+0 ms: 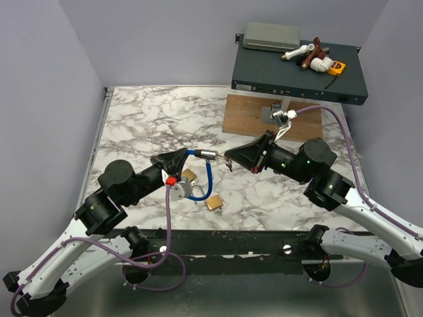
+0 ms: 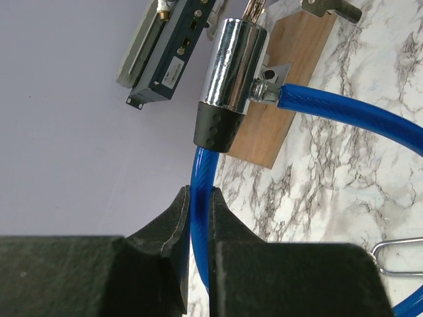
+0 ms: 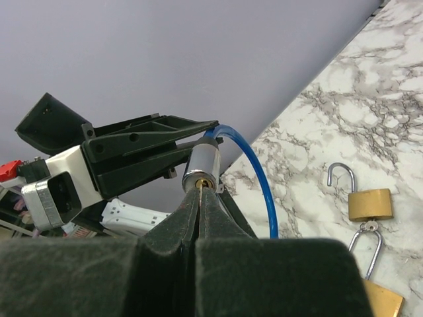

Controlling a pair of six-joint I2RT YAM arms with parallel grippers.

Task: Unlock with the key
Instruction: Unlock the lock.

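Only a thin metal sliver of the key showed, too little to make out its shape. It was pinched between the closed fingertips of the right gripper and met end-on the face of the chrome lock cylinder, up in the air above the marble desk. The left gripper was clamped on the blue cable just below the cylinder's black collar, and a brass padlock with its shackle swung open lay on the desk.

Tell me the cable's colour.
The cable is blue, clearest in the left wrist view.
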